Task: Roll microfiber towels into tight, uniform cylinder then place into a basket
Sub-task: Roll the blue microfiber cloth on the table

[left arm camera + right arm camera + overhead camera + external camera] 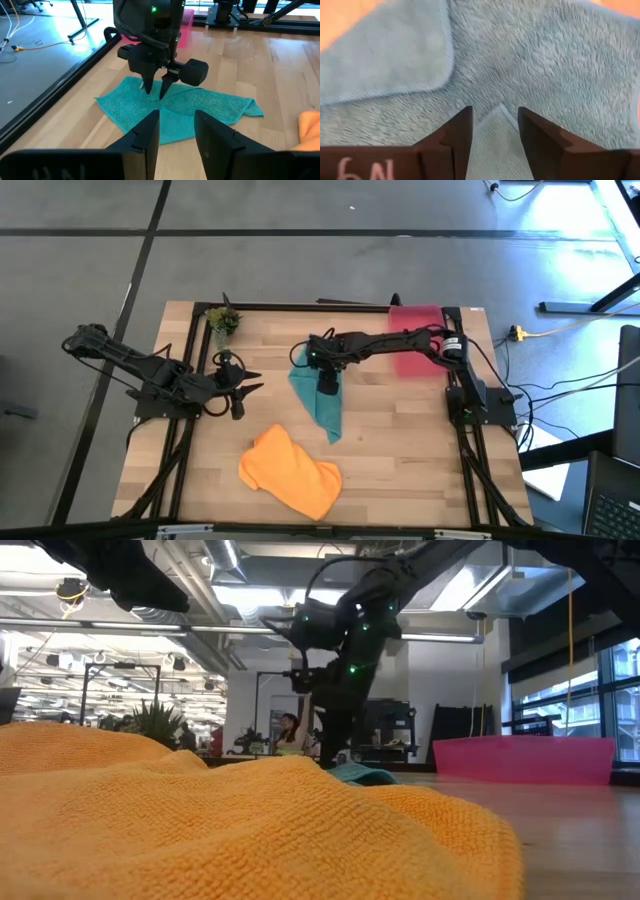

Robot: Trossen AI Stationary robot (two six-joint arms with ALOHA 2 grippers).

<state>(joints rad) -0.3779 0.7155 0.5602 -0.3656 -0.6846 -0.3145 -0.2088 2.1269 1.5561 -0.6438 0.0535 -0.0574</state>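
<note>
low view: orange towel (250, 830) fills the foreground, hiding most of the teal towel (362, 775).

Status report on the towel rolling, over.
Right claw down on teal towel, jaws parted, nothing gripped. Left claw parked open beside plant. Orange towel crumpled; basket partly under right arm. Nothing blocking.

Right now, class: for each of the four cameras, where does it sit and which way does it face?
High: overhead, facing down; both arms, teal towel, orange towel, basket.
Low: table height, facing across the orange towel; right arm.
Left wrist: toward the right gripper; own fingers.
Right wrist: close above the teal towel; own fingers.
Both wrist views share the teal towel.
</note>
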